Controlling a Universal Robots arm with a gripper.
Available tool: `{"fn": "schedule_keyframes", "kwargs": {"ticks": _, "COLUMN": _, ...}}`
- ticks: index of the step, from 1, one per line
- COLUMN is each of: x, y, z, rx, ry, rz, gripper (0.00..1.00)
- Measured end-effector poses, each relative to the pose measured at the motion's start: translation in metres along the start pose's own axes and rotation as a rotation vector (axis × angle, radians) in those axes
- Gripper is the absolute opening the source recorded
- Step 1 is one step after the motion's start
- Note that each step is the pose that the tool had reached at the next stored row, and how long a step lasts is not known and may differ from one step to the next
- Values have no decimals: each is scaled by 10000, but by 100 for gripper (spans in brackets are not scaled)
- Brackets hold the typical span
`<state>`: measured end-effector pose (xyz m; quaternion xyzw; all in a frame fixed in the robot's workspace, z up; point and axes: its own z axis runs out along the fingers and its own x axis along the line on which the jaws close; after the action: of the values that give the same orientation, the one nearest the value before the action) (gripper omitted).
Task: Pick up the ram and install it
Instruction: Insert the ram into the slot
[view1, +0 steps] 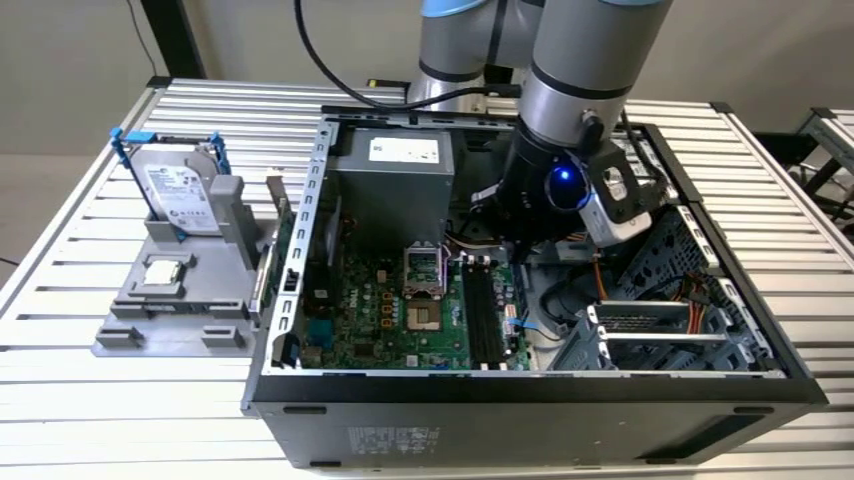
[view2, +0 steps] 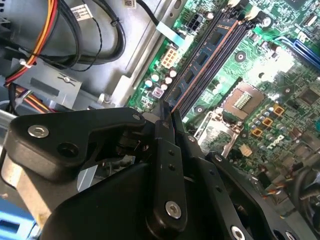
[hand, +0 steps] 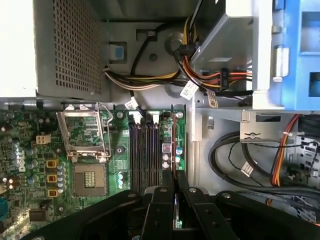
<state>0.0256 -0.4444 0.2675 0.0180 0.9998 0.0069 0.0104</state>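
While our arm reaches into the open computer case (view1: 320, 250), we see the gripper (hand: 175, 187) pinched nearly closed on the ram (hand: 175, 160), a thin board held edge-on over the memory slots (hand: 145, 155) just right of the empty processor socket (hand: 90, 175).

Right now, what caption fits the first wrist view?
Gripper shut on the ram, poised over the motherboard's memory slots.

one arm (view1: 587, 60), one open computer case (view1: 534, 390), one hard drive (view1: 180, 195), one grey holder (view1: 174, 300), one slatted table (view1: 120, 400).
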Motion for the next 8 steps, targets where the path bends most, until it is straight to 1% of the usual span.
{"fn": "schedule_keyframes", "kwargs": {"ticks": 1, "x": 1, "y": 0, "z": 18, "rx": 4, "ry": -1, "rz": 0, "gripper": 0}}
{"fn": "schedule_keyframes", "kwargs": {"ticks": 2, "x": 2, "y": -1, "z": 28, "rx": 30, "ry": -1, "rz": 0, "gripper": 0}}
{"fn": "schedule_keyframes", "kwargs": {"ticks": 3, "x": 2, "y": -1, "z": 28, "rx": 44, "ry": 12, "rz": -1, "gripper": 0}}
{"fn": "schedule_keyframes", "kwargs": {"ticks": 6, "x": 0, "y": -1, "z": 36, "rx": 42, "ry": 13, "rz": 0, "gripper": 0}}
{"fn": "schedule_keyframes", "kwargs": {"ticks": 8, "x": 1, "y": -5, "z": 69, "rx": 43, "ry": 13, "rz": -1, "gripper": 0}}
